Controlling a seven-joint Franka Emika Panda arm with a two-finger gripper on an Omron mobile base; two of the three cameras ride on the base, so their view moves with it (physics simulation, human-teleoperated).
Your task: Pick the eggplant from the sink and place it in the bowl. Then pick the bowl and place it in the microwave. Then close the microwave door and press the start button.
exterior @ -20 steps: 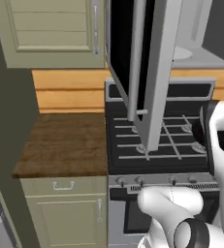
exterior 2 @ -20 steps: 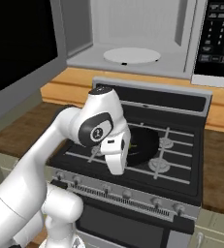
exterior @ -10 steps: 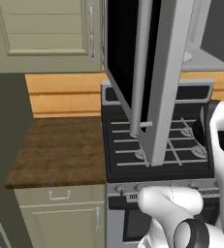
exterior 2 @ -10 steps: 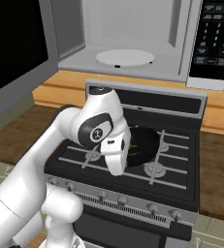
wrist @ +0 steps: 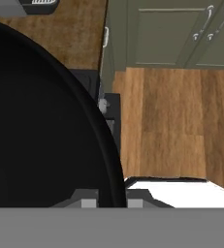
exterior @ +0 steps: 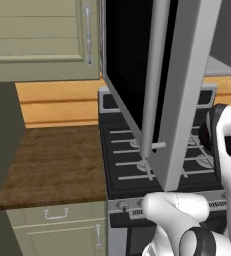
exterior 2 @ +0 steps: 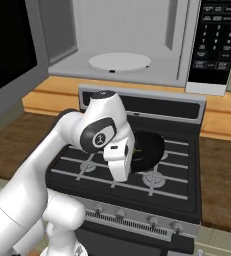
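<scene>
My gripper (wrist: 111, 201) is shut on the rim of a black bowl (wrist: 36, 121), one finger on each side of the rim. In the right base view the bowl (exterior 2: 148, 148) hangs just above the stove grates, with the gripper (exterior 2: 131, 156) at its near left edge. The microwave (exterior 2: 137, 45) stands open above and behind the stove, its white turntable (exterior 2: 119, 61) bare. The microwave door (exterior: 157, 90) is swung out toward me, its bar handle pointing down. The eggplant cannot be made out in the dark bowl. The sink is out of view.
The black gas stove (exterior 2: 152, 187) lies under the bowl, knobs along its front. A wooden counter (exterior: 52, 165) sits left of it, with olive cabinets (exterior: 42, 40) above. The microwave's button panel (exterior 2: 214, 45) is to the right of the cavity. Wood floor (wrist: 171, 121) lies beyond the bowl.
The whole picture has shifted in both base views: the base has moved, and the microwave and stove now look nearer. The arm keeps the same pose with the bowl in its grip.
</scene>
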